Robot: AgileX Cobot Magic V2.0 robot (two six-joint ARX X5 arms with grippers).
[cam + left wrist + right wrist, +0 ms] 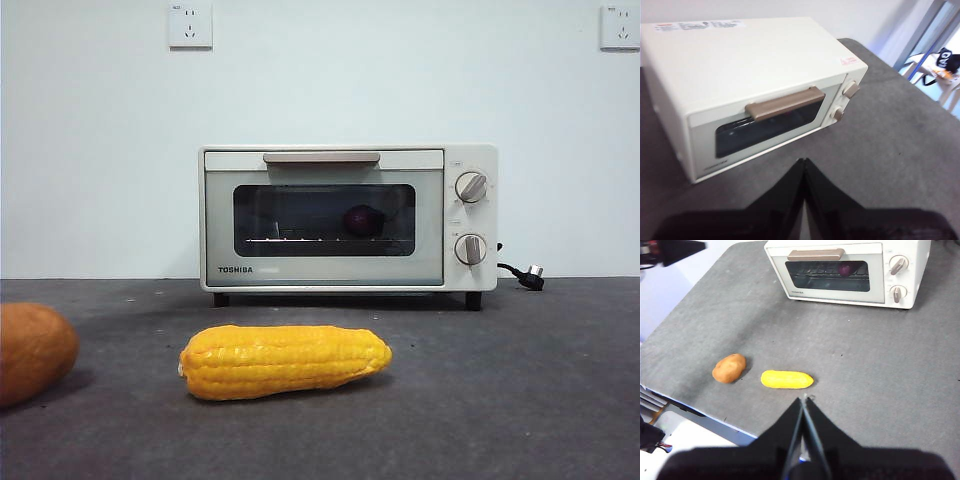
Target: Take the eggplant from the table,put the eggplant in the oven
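Observation:
The cream-white oven [348,218] stands at the back of the dark grey table [520,390] with its door shut. Through the glass I see the rounded end of the dark purple eggplant [364,220] resting on the wire rack; the right wrist view shows the eggplant [845,269] too. My left gripper [803,162] hangs shut and empty above the table in front of the oven [755,85]. My right gripper [804,399] is shut and empty, high over the table's near edge, short of the corn. Neither arm shows in the front view.
A yellow corn cob [285,361] lies in front of the oven, and an orange-brown rounded vegetable [32,351] sits at its left. The corn [787,379] and that vegetable [729,368] lie near the table's front edge. A black plug [530,276] lies right of the oven.

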